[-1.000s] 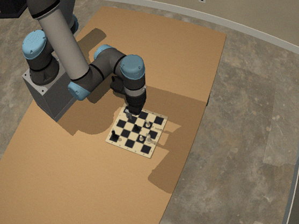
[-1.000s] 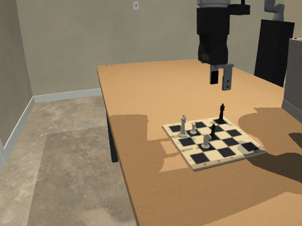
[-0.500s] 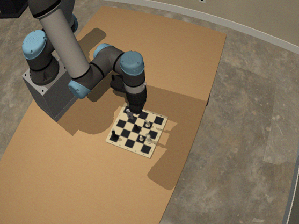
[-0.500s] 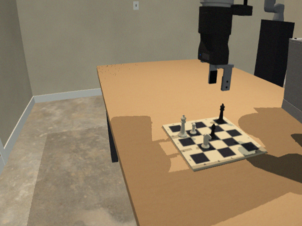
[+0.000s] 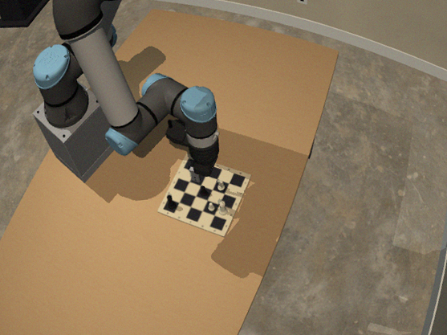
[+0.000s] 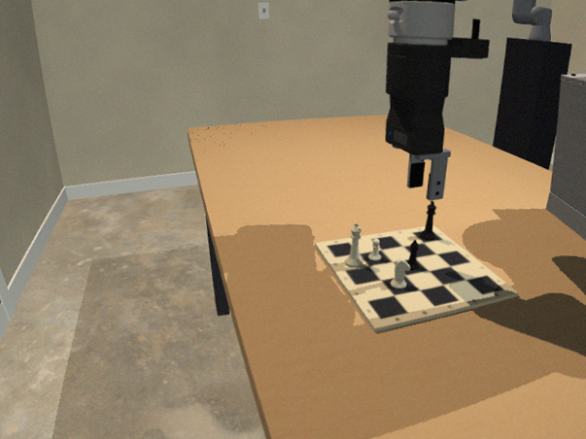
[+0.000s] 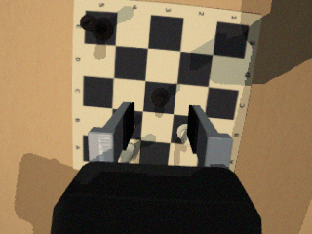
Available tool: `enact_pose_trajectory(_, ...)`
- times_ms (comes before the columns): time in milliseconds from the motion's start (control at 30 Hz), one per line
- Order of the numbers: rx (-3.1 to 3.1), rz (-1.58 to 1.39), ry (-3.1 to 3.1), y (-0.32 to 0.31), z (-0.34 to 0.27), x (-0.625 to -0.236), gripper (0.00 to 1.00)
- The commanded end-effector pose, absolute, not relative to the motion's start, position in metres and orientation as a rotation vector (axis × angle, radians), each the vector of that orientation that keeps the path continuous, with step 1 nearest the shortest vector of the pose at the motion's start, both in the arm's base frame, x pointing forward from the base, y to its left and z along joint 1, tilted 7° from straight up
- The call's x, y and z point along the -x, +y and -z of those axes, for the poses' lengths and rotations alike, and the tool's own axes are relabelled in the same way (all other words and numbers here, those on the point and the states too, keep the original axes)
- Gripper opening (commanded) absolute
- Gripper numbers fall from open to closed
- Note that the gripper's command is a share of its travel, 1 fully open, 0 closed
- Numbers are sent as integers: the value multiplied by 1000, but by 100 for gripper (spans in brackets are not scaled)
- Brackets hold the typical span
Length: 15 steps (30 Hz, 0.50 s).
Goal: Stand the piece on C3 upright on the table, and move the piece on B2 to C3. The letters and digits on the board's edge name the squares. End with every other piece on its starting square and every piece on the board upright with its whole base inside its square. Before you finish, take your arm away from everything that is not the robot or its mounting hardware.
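Item: black piece (image 5: pixel 204 191) (image 6: pixel 413 256) (image 7: pixel 160 97), dark and slender, on the dark square C3, mid-board. Stands upright; long axis vertical, narrow top pointing up (no sideways facing can be made out).

Item: white knight (image 5: pixel 221 185) (image 6: pixel 400 274) (image 7: pixel 183 132), on dark square B2. Upright, base down, head up, long axis vertical; which way its muzzle faces is too small to tell.

Item: gripper (image 5: pixel 200 174) (image 6: pixel 425 190) (image 7: pixel 160 118), one, two-fingered. Fingers point down above the board, parted, gripping nothing, and well apart from the black piece's top.

Item: chessboard (image 5: pixel 192 225) (image 6: pixel 432 312) (image 7: pixel 78 112), five squares by five, lettered and numbered at its edge, flat on the wooden table (image 5: pixel 116 286) (image 6: pixel 304 187) (image 7: pixel 34 107).

Item: tall black piece (image 5: pixel 171 202) (image 6: pixel 429 223) (image 7: pixel 101 29), upright on corner square E5.

Items: white pawn (image 5: pixel 211 206) (image 6: pixel 375 250) on B4 and tall white piece (image 5: pixel 222 208) (image 6: pixel 354 247) on A4, both upright, near one another (the wrist view partly hides this pair).
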<state>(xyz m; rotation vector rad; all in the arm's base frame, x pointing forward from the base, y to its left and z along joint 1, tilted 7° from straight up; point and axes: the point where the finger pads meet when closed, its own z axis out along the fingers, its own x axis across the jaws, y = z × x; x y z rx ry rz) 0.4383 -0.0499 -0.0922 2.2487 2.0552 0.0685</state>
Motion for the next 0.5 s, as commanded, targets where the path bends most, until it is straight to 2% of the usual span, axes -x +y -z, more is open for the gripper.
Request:
enact_pose_trajectory(0, -2235, -76, 2048, -52, 102, -445, 73)
enact_pose_trajectory(467, -2237, -75, 2049, -52, 102, -444, 73)
